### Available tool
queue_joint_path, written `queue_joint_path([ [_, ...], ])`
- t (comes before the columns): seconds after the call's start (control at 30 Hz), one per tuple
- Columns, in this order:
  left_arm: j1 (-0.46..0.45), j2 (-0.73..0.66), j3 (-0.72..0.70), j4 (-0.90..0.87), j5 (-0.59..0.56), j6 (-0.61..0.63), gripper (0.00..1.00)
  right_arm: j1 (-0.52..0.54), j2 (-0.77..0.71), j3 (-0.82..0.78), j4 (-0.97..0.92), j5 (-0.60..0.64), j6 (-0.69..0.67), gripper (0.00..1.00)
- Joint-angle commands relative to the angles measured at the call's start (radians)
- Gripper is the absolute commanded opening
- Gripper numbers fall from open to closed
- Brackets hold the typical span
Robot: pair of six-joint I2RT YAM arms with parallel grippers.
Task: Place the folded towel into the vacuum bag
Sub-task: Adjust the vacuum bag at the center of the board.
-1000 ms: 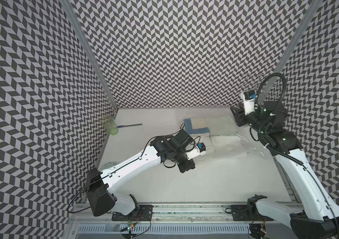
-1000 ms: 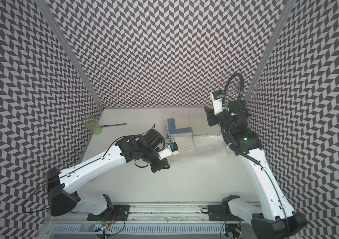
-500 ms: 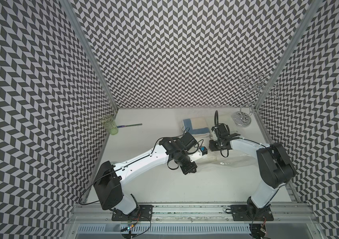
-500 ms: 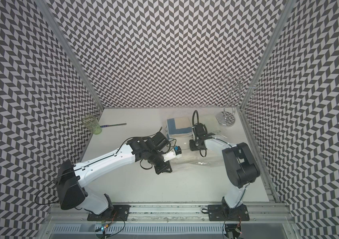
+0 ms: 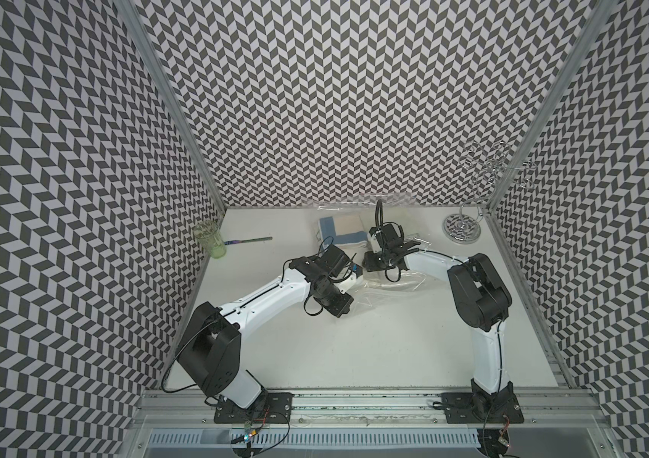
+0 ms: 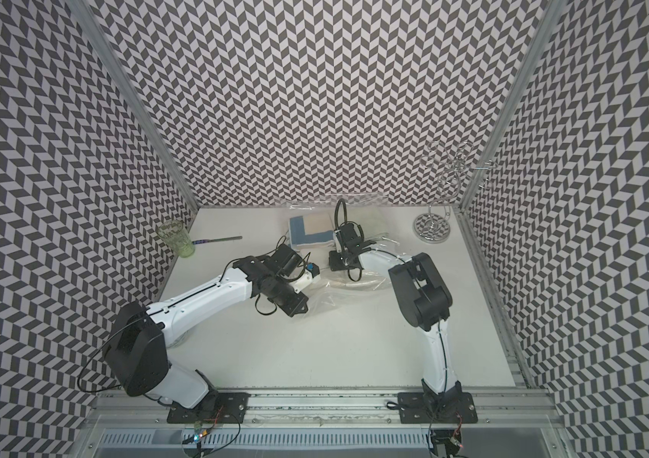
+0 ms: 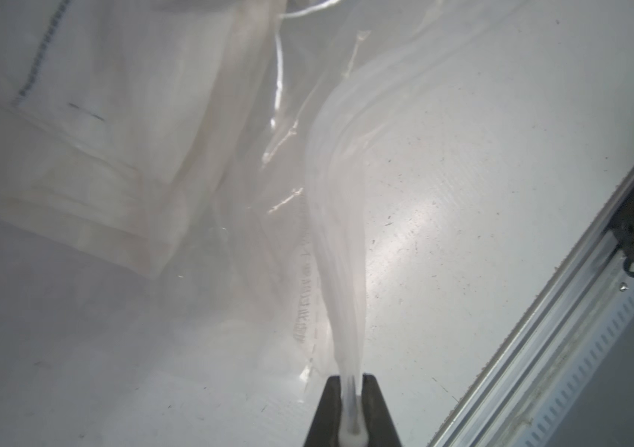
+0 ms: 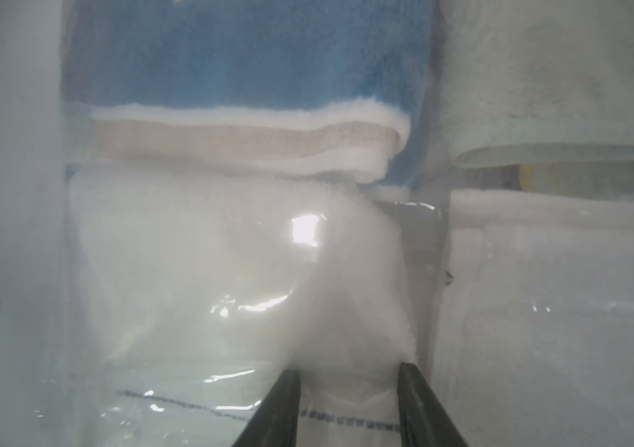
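On the table (image 5: 354,357), toward its back, the vacuum bag (image 5: 392,284) is spread. Its gathered edge is pinched by the narrowly closed left gripper (image 7: 352,381); a white folded towel (image 8: 230,251) is clamped by the right gripper (image 8: 348,371), beside a blue-and-beige towel (image 8: 249,58).

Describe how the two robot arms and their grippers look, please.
The left arm and the right arm have white, rounded links, bulky black joint housings and black base plates. Thin black cables loop loosely near both wrists. The left gripper and the right gripper each end in two flat, black, tapering fingers.
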Motion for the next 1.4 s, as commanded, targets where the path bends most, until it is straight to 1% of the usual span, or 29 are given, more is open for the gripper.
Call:
queue_joint_path([
  [0.0,0.046,-0.091,0.005,0.011,-0.104,-0.038,0.24,-0.005,-0.097,-0.016,-0.011,-0.073,0.031,0.47],
  [0.07,0.074,-0.123,0.037,-0.011,-0.108,-0.043,0.34,-0.020,-0.174,-0.043,-0.026,-0.091,0.017,0.49],
  [0.13,0.089,-0.144,0.101,-0.042,-0.100,-0.051,0.44,-0.041,-0.256,-0.088,-0.039,-0.103,0.008,0.51],
  [0.2,0.092,-0.153,0.164,-0.071,-0.079,-0.054,0.50,-0.058,-0.334,-0.146,-0.061,-0.111,-0.002,0.51],
  [0.33,0.092,-0.179,0.230,-0.096,-0.042,-0.079,0.56,-0.072,-0.502,-0.332,-0.044,-0.078,0.006,0.52],
  [0.4,0.091,-0.193,0.232,-0.092,-0.031,-0.095,0.57,-0.075,-0.553,-0.418,-0.024,-0.023,0.022,0.53],
  [0.47,0.091,-0.202,0.216,-0.065,-0.031,-0.108,0.57,-0.082,-0.571,-0.485,-0.016,0.029,0.017,0.53],
  [0.53,0.091,-0.195,0.188,-0.034,-0.036,-0.122,0.56,-0.084,-0.563,-0.535,-0.018,0.031,0.022,0.53],
  [0.6,0.090,-0.181,0.163,-0.005,-0.057,-0.140,0.55,-0.072,-0.569,-0.612,0.023,0.012,0.077,0.52],
  [0.67,0.090,-0.174,0.138,0.027,-0.080,-0.155,0.55,-0.035,-0.588,-0.699,0.095,-0.028,0.134,0.51],
  [0.73,0.089,-0.176,0.131,0.044,-0.107,-0.164,0.55,0.016,-0.589,-0.752,0.147,-0.036,0.191,0.51],
  [0.87,0.095,-0.192,0.139,0.055,-0.144,-0.167,0.55,0.128,-0.572,-0.799,0.191,-0.018,0.276,0.50],
  [0.97,0.114,-0.211,0.126,0.078,-0.158,-0.178,0.55,0.220,-0.572,-0.817,0.207,-0.027,0.343,0.50],
  [1.03,0.134,-0.228,0.100,0.103,-0.156,-0.189,0.55,0.250,-0.600,-0.811,0.194,-0.039,0.351,0.50],
  [1.07,0.143,-0.235,0.086,0.119,-0.154,-0.192,0.55,0.245,-0.625,-0.795,0.165,-0.030,0.347,0.50],
  [1.13,0.168,-0.255,0.054,0.154,-0.155,-0.206,0.56,0.230,-0.710,-0.756,0.131,-0.011,0.290,0.50],
  [1.23,0.209,-0.315,-0.012,0.270,-0.158,-0.220,0.57,0.173,-0.848,-0.651,0.019,0.076,0.170,0.56],
  [1.3,0.235,-0.370,-0.072,0.396,-0.207,-0.228,0.58,0.105,-0.936,-0.601,-0.006,0.134,0.059,0.62],
  [1.37,0.249,-0.440,-0.172,0.564,-0.292,-0.208,0.59,0.032,-1.033,-0.634,0.076,0.223,-0.043,0.69],
])
